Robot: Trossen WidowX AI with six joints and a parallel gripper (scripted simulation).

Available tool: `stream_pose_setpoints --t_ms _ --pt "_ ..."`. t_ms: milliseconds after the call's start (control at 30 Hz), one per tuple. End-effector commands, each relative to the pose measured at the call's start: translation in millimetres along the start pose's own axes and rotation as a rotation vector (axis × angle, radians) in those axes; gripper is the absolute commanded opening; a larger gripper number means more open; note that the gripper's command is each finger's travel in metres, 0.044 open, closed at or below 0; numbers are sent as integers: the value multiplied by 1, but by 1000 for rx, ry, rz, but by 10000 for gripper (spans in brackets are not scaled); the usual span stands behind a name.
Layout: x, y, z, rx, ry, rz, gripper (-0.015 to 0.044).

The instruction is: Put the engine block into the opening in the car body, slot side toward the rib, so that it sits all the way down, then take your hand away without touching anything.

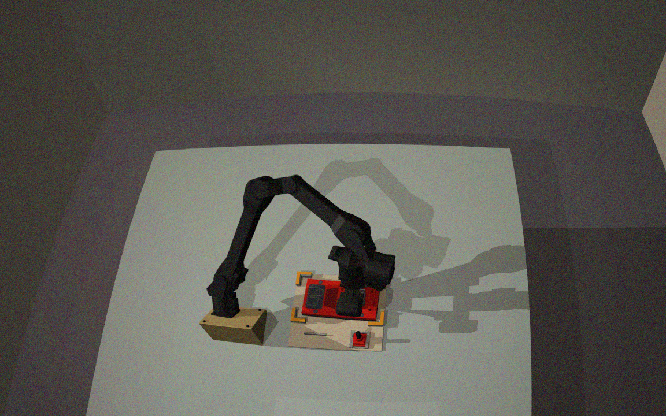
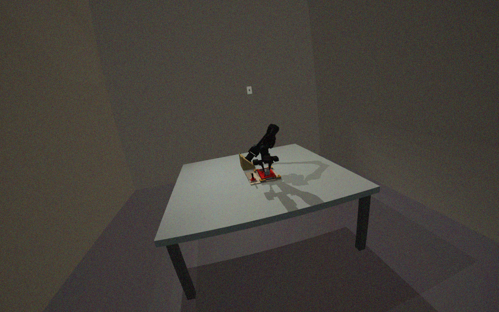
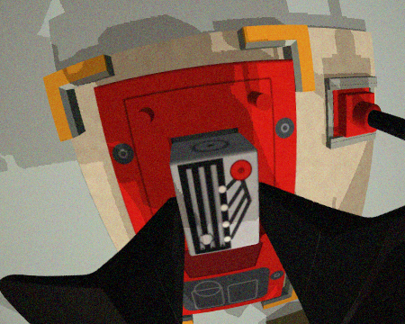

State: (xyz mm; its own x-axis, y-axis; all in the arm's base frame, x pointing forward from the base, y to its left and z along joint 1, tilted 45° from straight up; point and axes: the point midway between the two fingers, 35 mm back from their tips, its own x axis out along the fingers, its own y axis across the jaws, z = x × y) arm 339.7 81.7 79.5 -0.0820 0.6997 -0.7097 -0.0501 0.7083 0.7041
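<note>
The grey engine block (image 3: 217, 207) (image 2: 267, 172), with black stripes and a red disc on its top, is upright between my fingers. My gripper (image 3: 217, 198) (image 2: 267, 169) is shut on it from both sides. The red car body (image 3: 157, 135) (image 1: 319, 312) (image 2: 260, 174) lies flat below. The block is over the opening (image 3: 205, 134), of which only a thin dark strip shows at its far edge. The block's lower end is hidden, so I cannot tell how deep it sits. The slot and the rib are not visible. In the top view my gripper covers the block.
A beige board (image 1: 325, 341) (image 3: 312, 171) carries the car body between orange corner brackets (image 3: 306, 58) (image 1: 377, 320). Beside it, a red part with a black stick (image 3: 391, 124) (image 1: 358, 335) stands in a grey holder. A thin grey pin (image 1: 315, 333) lies on the board.
</note>
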Motion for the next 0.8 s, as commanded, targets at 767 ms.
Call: stream_pose_setpoints --t_ms 767 --pt "7 1 0 0 -4 3 160"
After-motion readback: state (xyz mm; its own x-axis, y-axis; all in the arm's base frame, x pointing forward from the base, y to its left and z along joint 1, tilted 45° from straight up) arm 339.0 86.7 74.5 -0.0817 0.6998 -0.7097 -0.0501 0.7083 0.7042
